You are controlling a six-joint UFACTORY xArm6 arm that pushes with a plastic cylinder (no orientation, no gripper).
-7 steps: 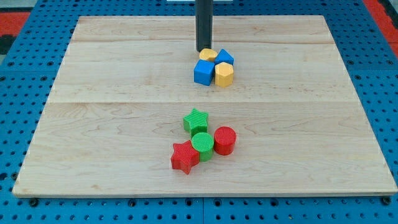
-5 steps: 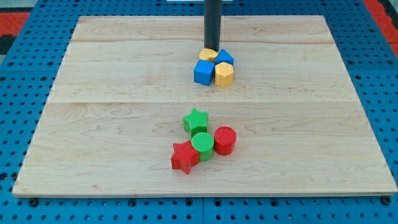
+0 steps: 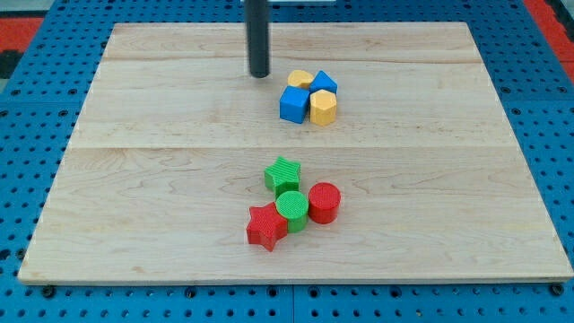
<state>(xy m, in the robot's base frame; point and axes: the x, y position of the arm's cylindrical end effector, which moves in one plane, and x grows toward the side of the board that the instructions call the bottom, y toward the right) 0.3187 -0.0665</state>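
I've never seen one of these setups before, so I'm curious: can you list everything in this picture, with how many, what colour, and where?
wooden board: one, pale wood, fills most of the view.
pegboard: one, blue, under and around the board; red patches in the view's top corners.
blue blocks: two, a cube and a smaller block, upper cluster right of centre.
yellow blocks: two, a hexagon and a smaller block, same cluster.
green star: one, top of the lower cluster.
green cylinder: one, middle of the lower cluster.
red star: one, lower left of that cluster.
red cylinder: one, its right side.
my tip: one dark rod, left of the upper cluster, touching nothing.
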